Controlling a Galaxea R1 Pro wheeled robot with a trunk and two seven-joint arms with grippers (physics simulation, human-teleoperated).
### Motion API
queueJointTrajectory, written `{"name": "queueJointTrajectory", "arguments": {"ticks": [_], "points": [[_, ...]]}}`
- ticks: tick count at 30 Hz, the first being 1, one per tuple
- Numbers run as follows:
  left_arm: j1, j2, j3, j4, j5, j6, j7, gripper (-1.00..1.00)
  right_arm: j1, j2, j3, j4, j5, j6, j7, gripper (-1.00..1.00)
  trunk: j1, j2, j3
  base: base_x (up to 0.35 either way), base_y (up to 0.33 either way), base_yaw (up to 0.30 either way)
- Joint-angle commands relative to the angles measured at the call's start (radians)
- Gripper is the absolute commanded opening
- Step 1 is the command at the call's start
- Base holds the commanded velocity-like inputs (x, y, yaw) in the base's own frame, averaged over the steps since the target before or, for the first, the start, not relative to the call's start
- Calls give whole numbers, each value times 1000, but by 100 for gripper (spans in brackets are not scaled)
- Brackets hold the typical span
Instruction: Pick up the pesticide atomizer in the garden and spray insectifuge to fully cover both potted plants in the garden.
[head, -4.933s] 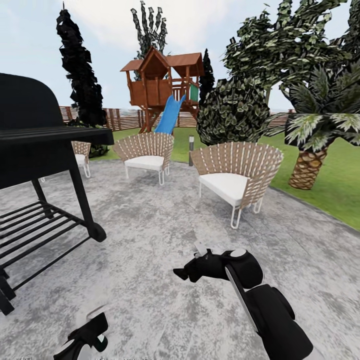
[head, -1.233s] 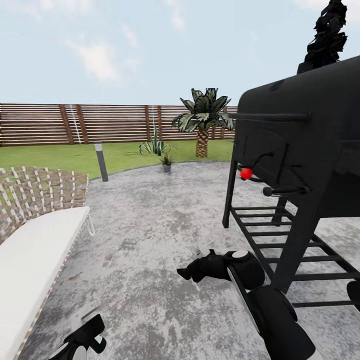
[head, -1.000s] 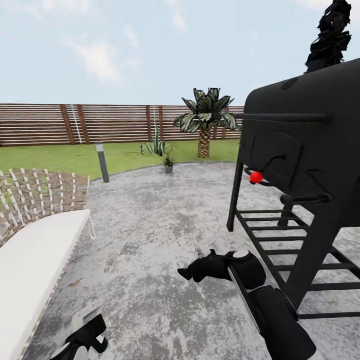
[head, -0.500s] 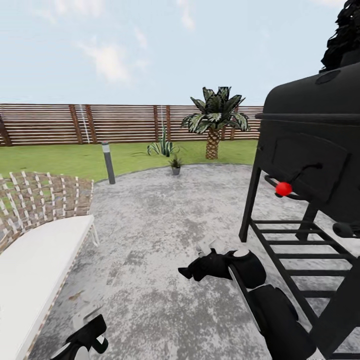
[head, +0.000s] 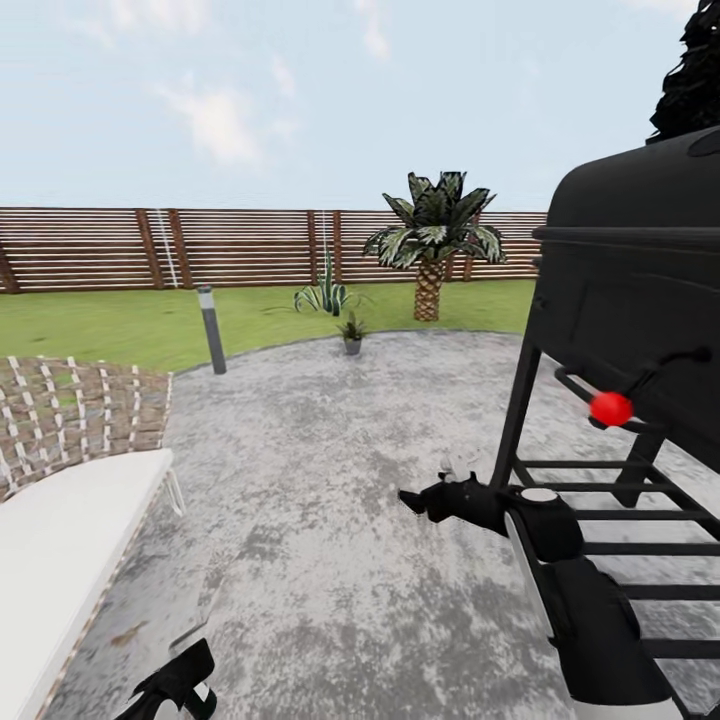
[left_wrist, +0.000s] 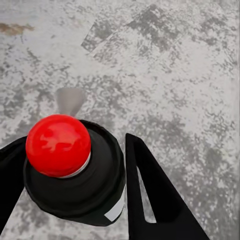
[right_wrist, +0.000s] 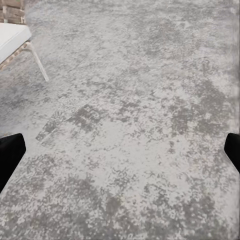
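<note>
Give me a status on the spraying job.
Done: the pesticide atomizer sits clamped in the left gripper. In hand: the robot is on the patio beside the grill, right gripper open and empty. Left: all spraying; a small plant stands far off at the patio's edge, too small to show any specks.

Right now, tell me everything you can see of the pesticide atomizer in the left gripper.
The pesticide atomizer sits between the left gripper fingers, seen end-on in the left wrist view: a glossy red ball tip on a pale collar, above a round, dark, plastic-looking body with a corner of white label. A black finger flanks each side. Mottled grey stone patio lies beyond it. Its trigger is hidden.
</note>
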Motion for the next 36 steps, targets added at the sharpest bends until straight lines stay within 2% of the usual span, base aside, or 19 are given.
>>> {"name": "queueJointTrajectory", "arguments": {"ticks": [1,10,18,36], "points": [[0,-1,1,-1,10,4,5,-100,-1,0,-3,-1,10,-5,9,100,0,0,-1,339,0,0],[0,0,2,0,11,4,5,-100,-3,-2,-6,-1,9,-21,7,100,0,0,-1,339,0,0],[0,0,0,0,10,4,5,-100,-7,2,-35,-1,10,-21,4,100,0,0,-1,339,0,0],[-1,0,0,7,11,4,2,-100,-11,-2,-39,-1,10,-27,7,100,0,0,-2,339,0,0]]}}
